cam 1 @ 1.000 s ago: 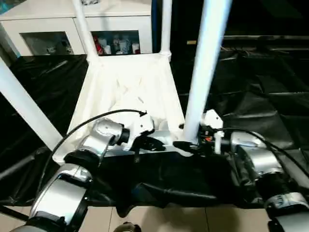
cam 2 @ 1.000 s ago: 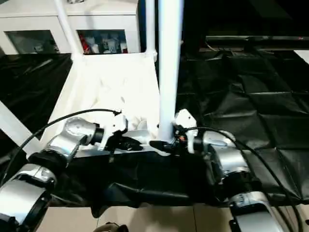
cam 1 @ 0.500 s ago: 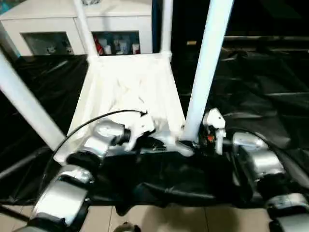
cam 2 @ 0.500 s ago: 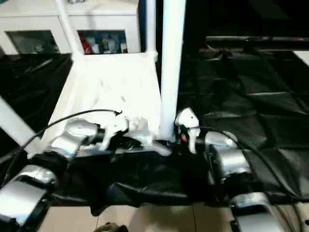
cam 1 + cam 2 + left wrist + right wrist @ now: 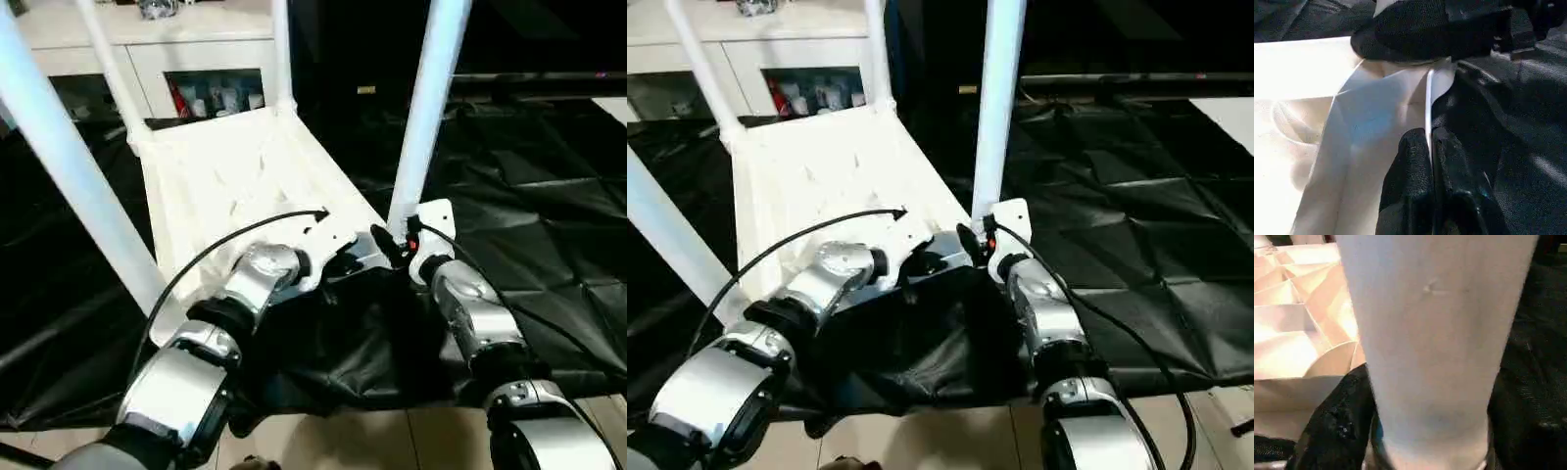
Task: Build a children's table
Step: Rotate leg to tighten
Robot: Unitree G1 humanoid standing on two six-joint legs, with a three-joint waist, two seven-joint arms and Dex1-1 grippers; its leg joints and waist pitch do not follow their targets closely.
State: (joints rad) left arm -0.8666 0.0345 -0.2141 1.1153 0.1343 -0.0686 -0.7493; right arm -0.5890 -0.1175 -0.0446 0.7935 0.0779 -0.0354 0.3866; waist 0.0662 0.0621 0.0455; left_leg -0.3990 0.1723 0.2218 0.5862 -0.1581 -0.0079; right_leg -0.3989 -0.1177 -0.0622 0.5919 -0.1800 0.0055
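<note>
Looks like the last-leg step: upside-down tabletop (image 5: pixel 235 181) at the counter's (image 5: pixel 549 225) near edge, left tool (image 5: pixel 1431 147) pinched shut on its rim, right tool (image 5: pixel 394 245) wrapped around the near-right leg (image 5: pixel 427 108). Next he probably needs to press that leg fully into its socket, then flip the table.

Surface (image 5: pixel 549 225) draped in creased black sheeting, white tabletop (image 5: pixel 225 181) lying on it upside down with ribbed underside up, four white legs (image 5: pixel 426 108) standing in its corner sockets, near edge overhanging tiled floor (image 5: pixel 392 441)

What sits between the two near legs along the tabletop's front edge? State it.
Between the near legs both pincers meet the tabletop: the left pincer pinches its edge, in the left wrist view.
</note>
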